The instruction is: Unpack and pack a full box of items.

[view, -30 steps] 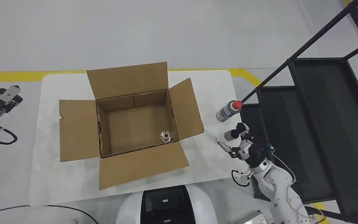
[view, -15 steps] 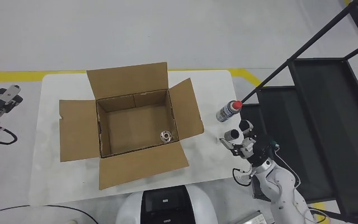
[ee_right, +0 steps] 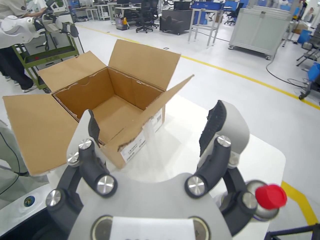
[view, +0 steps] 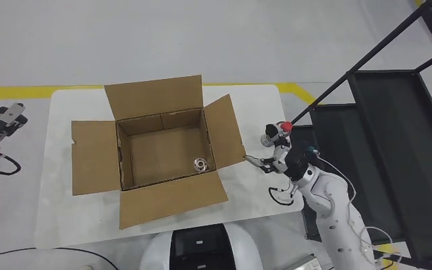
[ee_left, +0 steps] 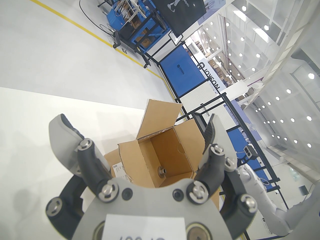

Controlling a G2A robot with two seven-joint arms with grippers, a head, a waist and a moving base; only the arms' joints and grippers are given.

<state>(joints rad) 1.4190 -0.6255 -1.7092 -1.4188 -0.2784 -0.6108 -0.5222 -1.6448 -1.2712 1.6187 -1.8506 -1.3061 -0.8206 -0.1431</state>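
An open cardboard box [view: 165, 152] [ee_right: 117, 101] [ee_left: 167, 148] stands mid-table with all its flaps spread. A small metal part [view: 198, 164] [ee_left: 162, 170] lies on its floor near the right wall. A spray can [view: 275, 139] with a red cap [ee_right: 271, 197] stands right of the box. My right gripper [view: 262, 146] [ee_right: 155, 126] hangs open beside the can, fingers pointing at the box, holding nothing. The can sits beside its wrist, not between the fingers. Off the table's left edge, my left gripper [view: 12, 116] [ee_left: 137, 131] is open, facing the box from far away.
The white table [view: 256, 101] has bare room behind and in front of the box. Black metal steps and a rail [view: 378, 128] stand close against the table's right side. A cable [view: 7, 165] lies by the left edge.
The right arm has swung from the table's front right corner up and left, and its gripper now covers part of the spray can. The box, the metal part and the left arm stayed put.
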